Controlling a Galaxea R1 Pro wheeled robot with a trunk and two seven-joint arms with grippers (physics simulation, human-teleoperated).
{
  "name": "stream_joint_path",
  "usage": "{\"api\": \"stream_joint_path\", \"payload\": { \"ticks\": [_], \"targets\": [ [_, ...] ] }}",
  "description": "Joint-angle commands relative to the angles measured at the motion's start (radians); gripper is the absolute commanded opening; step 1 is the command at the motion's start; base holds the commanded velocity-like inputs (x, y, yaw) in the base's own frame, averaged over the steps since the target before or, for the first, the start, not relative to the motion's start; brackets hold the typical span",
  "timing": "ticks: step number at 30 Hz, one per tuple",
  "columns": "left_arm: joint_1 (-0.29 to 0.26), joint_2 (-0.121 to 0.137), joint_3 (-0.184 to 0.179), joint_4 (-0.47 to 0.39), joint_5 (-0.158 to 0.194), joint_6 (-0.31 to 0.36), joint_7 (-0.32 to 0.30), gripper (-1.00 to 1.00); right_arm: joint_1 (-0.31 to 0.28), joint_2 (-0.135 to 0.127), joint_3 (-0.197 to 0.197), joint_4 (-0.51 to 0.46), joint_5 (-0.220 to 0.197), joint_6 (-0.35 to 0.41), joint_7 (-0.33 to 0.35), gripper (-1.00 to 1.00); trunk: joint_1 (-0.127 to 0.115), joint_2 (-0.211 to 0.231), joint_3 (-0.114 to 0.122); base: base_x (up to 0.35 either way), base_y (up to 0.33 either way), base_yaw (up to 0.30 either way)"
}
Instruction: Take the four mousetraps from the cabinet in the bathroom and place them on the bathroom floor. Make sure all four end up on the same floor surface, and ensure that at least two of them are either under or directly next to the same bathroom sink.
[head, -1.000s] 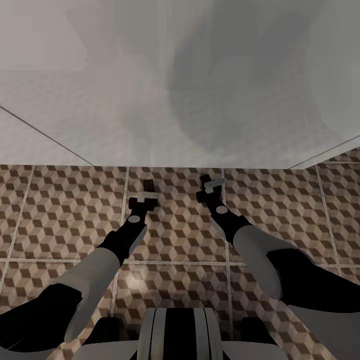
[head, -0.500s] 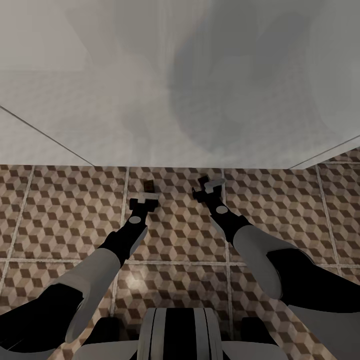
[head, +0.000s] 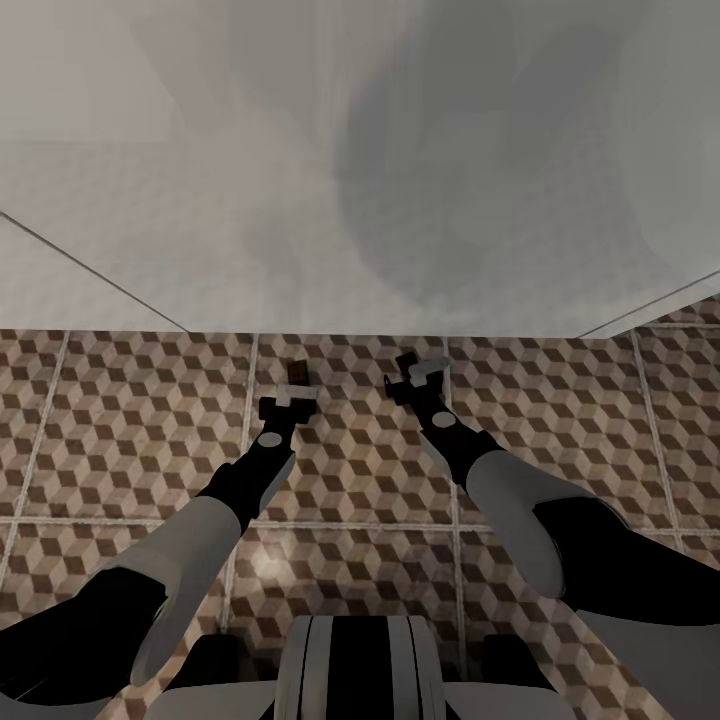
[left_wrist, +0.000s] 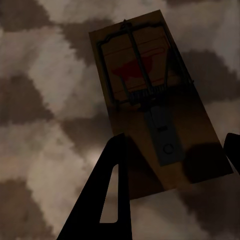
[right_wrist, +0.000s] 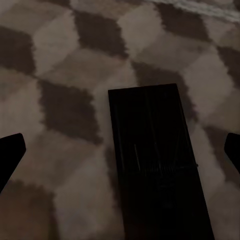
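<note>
One tan mousetrap (left_wrist: 150, 95) with a red spot and wire bar lies flat on the cube-patterned bathroom floor (head: 130, 420). My left gripper (left_wrist: 175, 140) hangs right over it, fingers (left_wrist: 110, 200) still closed on its two sides. In the head view this mousetrap (head: 297, 372) sits just beyond the left gripper (head: 290, 398), at the edge of the sink (head: 300, 150). A second mousetrap (right_wrist: 155, 160), dark in shadow, lies on the floor below my open right gripper (right_wrist: 124, 145). The right gripper (head: 410, 372) is also low, close to the sink's edge. The cabinet is out of view.
The blurred white body of the sink spans the whole upper half of the head view, close above both grippers. Patterned tiles run to both sides and back toward my base (head: 360, 660).
The right gripper opened its fingers a second ago and has held still since. The left arm and both mousetraps have shifted slightly.
</note>
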Motion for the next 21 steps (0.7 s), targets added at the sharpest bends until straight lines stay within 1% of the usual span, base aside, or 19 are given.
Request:
{"api": "stream_joint_path", "payload": {
  "ticks": [1, 14, 15, 21],
  "targets": [
    [0.0, 0.001, -0.01, 0.01, 0.013, -0.002, 0.008, -1.0, -0.001, 0.0, 0.007, 0.001, 0.006, -0.001, -0.01, 1.0, 0.0, 0.0, 0.0, 0.0, 0.0, 0.0],
    [0.001, 0.001, -0.01, 0.01, 0.013, -0.003, 0.008, -1.0, -0.001, 0.0, 0.007, 0.001, 0.006, -0.001, -0.01, 1.0, 0.0, 0.0, 0.0, 0.0, 0.0, 0.0],
    [0.002, 0.001, -0.01, 0.01, 0.013, -0.003, 0.008, 1.0, -0.001, 0.0, 0.007, 0.001, 0.006, -0.001, -0.01, 1.0, 0.0, 0.0, 0.0, 0.0, 0.0, 0.0],
    [0.003, 0.001, -0.009, 0.009, 0.013, -0.004, 0.008, 1.0, -0.001, 0.0, 0.007, 0.001, 0.006, -0.002, -0.01, 1.0, 0.0, 0.0, 0.0, 0.0, 0.0, 0.0]
  ]
}}
